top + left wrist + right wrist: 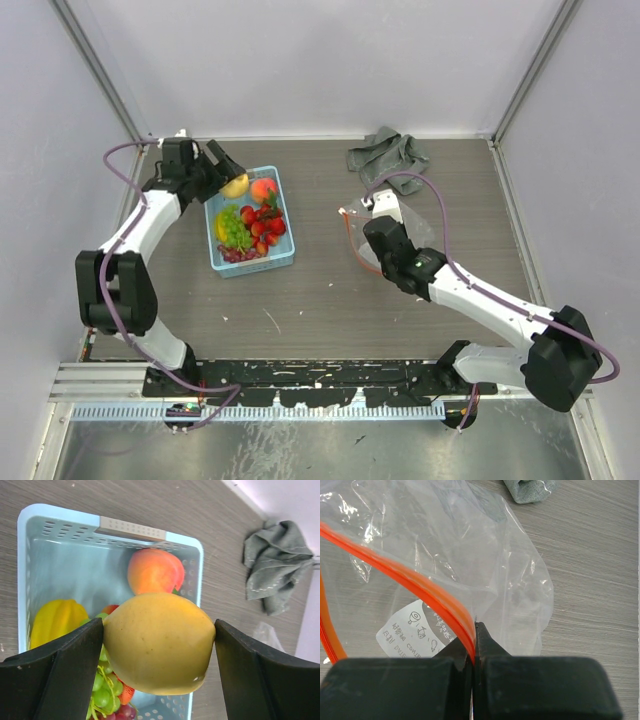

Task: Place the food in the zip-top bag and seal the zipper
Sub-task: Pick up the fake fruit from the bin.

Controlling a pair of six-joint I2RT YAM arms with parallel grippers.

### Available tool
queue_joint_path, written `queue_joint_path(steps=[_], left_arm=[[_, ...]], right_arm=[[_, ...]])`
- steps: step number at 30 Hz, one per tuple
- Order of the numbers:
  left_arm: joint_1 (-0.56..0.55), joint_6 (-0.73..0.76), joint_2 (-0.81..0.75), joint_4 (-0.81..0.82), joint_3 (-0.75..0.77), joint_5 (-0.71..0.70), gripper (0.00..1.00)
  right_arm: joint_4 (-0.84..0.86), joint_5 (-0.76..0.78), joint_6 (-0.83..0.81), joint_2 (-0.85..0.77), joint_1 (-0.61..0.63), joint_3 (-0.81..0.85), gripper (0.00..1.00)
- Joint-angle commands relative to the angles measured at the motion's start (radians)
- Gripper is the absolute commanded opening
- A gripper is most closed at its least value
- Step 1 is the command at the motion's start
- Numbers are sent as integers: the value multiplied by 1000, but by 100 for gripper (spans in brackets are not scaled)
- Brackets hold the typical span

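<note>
TOY FRUIT ON ONE SIDE, BAG ON THE OTHER: The left gripper [159, 647] spreads its jaws wide around a yellow lemon [150, 625]. One black finger presses each side of the fruit, holding it over the far end of a light blue basket [60, 530]. Just past the fingertips lies the orange-red peach [152, 570]. Under the lemon, nearer the wrist, green grapes [100, 692] crowd beside a second yellow fruit [55, 620] off the left finger. From overhead, red strawberries [268, 228] fill the basket's right side. The basket's far rim and right wall frame the space ahead of the jaws. The enclosure's left wall [60, 150] and the table's far edge stand close by this gripper, while open table [320, 300] stretches to its right, toward the other arm.

The right gripper [474, 630] is pinched fully closed on the red-orange zipper [420, 587] of the clear zip-top bag [485, 555], with the strip running away up and left from the fingertips. The bag's thin film spreads on the table ahead of the jaws, and a white label shows through it. Beyond the bag, well ahead of the fingertips, a crumpled grey cloth [530, 490] sits near the back edge. Wood-grain tabletop runs open to this gripper's right.
</note>
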Motion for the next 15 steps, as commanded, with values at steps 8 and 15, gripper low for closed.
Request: queue_joint_path(steps=[8,15], left_arm=[[-14,-57,-317,203,-195,114,65],[-47,-119,-483,291,-323,173,65]], right_arm=[[-72,-62,74,-31,11,130,1],[-133,-94,143,-7,39,193,1]])
